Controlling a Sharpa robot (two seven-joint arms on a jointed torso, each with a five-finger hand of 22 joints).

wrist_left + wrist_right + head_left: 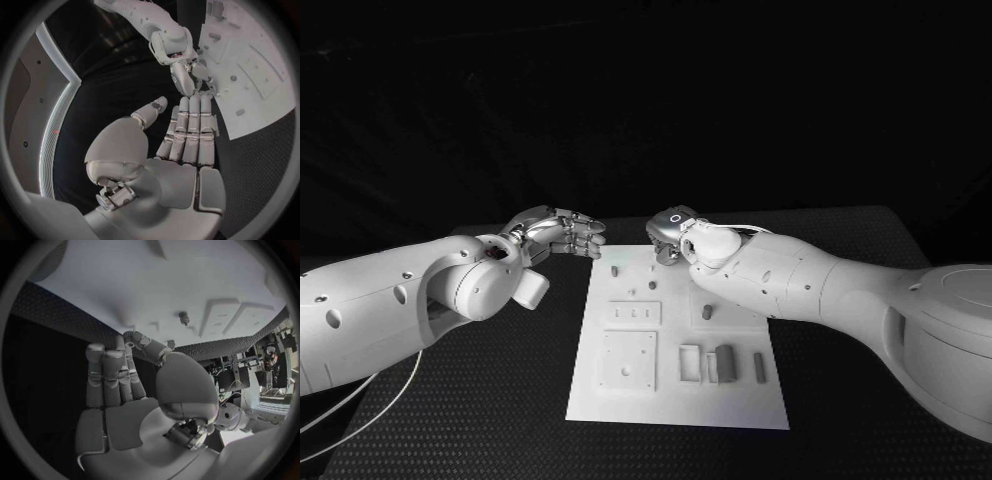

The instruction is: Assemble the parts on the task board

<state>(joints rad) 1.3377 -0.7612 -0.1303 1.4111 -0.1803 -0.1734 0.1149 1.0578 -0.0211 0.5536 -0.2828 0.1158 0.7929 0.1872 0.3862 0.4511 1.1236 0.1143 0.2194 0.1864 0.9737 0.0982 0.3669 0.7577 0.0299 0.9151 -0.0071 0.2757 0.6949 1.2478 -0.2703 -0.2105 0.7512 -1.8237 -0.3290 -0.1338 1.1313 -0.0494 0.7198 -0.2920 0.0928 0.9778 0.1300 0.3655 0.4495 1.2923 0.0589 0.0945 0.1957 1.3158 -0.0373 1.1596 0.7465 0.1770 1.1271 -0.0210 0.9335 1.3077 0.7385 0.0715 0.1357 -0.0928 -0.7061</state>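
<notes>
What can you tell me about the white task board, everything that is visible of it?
The task board is a flat white rectangular plate, plastic by its look, lying on the black table, long side running away from the robot. It has raised square panels, shallow slots and small grey parts lying or standing on it. The right hand is at its far edge; contact cannot be told.

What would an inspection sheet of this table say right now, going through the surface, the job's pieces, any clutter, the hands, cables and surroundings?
Surface: black table, textured.
Job's things: white task board at the middle; small grey parts lie on it, some near its front edge.
Clutter: nothing seen.
Hands: left hand and right hand both at the board's far end, the left part open and empty; contact of the right cannot be told.
Cables: thin cables hang beneath the left arm.
Surroundings: black cloth backdrop.
</notes>
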